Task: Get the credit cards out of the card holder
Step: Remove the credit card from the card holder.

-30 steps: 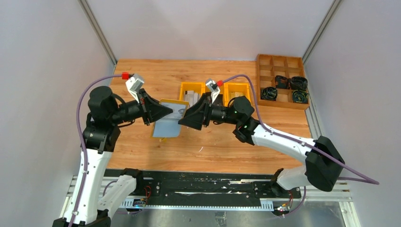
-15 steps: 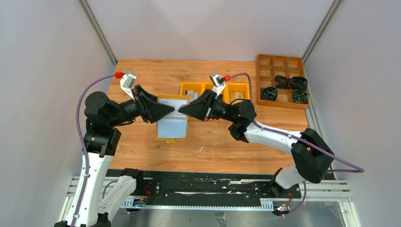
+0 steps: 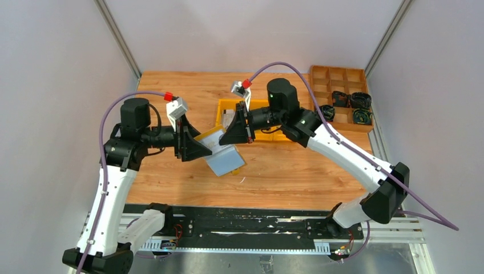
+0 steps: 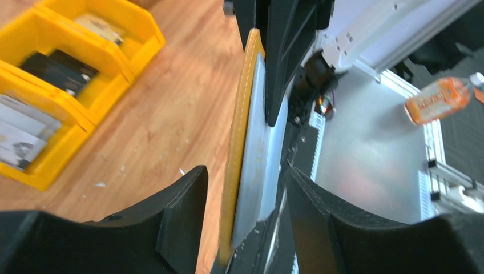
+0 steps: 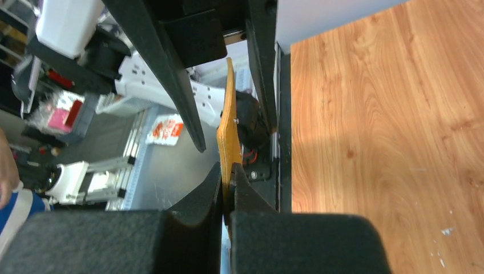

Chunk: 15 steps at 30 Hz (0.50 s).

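The card holder, mustard-yellow outside and silvery inside, hangs tilted above the table between my two grippers. My right gripper is shut on its yellow upper edge, jaws pinched tight. My left gripper is open. In the left wrist view the holder stands edge-on between its fingers, with a gap on each side. A pale silvery sheet lies against the yellow cover; I cannot tell if it is a credit card. Pale flat cards lie in a yellow bin.
Three yellow bins stand in a row behind the grippers; one holds a black block. A brown wooden divided tray with several black round parts sits at the back right. The table's near edge and a metal rail run below.
My right gripper has shut on the holder's edge and my left gripper has let go and opened. The right arm rose and swung; the holder turned from flat to tilted.
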Each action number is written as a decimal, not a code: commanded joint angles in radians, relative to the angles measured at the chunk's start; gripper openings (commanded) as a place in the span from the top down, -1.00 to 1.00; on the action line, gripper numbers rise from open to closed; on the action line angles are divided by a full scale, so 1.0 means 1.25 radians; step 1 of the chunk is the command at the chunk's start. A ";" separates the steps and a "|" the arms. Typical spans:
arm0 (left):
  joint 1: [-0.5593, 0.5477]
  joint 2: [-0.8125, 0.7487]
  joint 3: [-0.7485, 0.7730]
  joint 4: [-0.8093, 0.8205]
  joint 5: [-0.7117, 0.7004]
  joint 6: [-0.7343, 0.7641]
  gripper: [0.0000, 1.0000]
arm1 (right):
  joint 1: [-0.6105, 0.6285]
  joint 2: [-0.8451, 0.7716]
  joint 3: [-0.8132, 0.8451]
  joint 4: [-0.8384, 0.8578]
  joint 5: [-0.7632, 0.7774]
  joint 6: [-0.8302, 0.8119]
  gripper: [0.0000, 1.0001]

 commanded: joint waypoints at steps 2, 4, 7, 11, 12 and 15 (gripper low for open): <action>-0.048 0.020 -0.033 -0.090 0.044 0.090 -0.10 | 0.026 0.062 0.144 -0.448 -0.036 -0.280 1.00; -0.073 0.031 -0.034 -0.101 0.041 0.091 -0.05 | 0.037 0.085 0.198 -0.530 -0.020 -0.333 1.00; -0.115 0.051 -0.048 -0.112 0.035 0.108 0.00 | 0.062 0.127 0.275 -0.626 0.006 -0.400 1.00; -0.153 0.056 -0.073 -0.116 0.030 0.123 0.21 | 0.077 0.159 0.329 -0.680 0.019 -0.438 1.00; -0.154 0.055 -0.074 -0.124 0.031 0.137 0.28 | 0.078 0.160 0.332 -0.688 0.020 -0.445 1.00; -0.154 0.059 -0.064 -0.179 0.032 0.193 0.49 | 0.082 0.161 0.342 -0.713 0.025 -0.471 1.00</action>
